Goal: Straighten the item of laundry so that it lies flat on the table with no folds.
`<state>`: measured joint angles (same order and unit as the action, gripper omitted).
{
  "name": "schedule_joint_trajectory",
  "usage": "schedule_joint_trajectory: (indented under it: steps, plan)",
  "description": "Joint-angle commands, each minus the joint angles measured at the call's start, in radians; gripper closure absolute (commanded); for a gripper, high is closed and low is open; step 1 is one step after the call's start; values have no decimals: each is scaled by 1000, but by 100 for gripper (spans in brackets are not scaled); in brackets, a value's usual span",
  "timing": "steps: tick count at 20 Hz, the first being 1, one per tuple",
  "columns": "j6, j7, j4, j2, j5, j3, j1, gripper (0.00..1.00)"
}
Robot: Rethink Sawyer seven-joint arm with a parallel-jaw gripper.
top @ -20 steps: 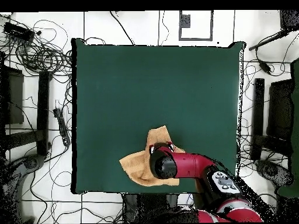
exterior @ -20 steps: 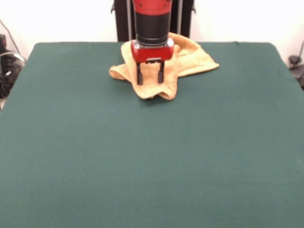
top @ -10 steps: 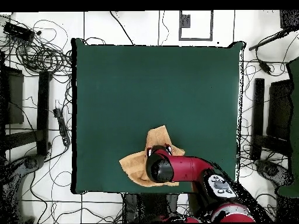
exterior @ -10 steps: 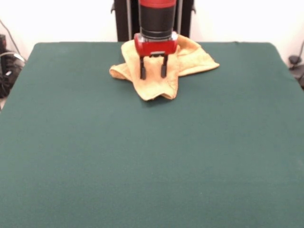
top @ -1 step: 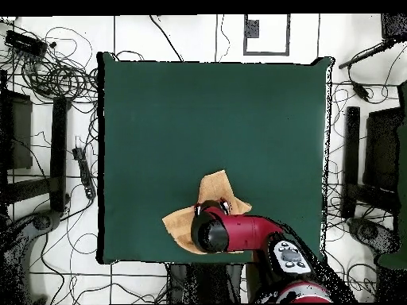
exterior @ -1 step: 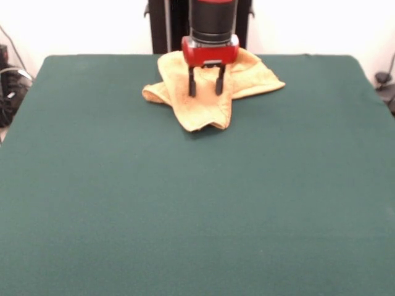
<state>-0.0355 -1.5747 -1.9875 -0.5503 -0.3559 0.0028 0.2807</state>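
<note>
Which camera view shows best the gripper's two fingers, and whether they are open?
The front view shows them best: the gripper hangs over the crumpled towel, both dark fingers seen apart, open, holding nothing. In the overhead view the red arm covers the gripper; only a small part shows beside the towel.

no readable text, label, brand, number or sign on anything in view
</note>
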Motion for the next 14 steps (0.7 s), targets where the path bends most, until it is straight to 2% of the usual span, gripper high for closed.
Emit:
schedule_joint_trajectory:
  steps: [1, 14]
  plan:
    - [-87, -196, -37, 24, 75, 34, -45, 0]
    - [-65, -190, -43, 25, 80, 23, -51, 0]
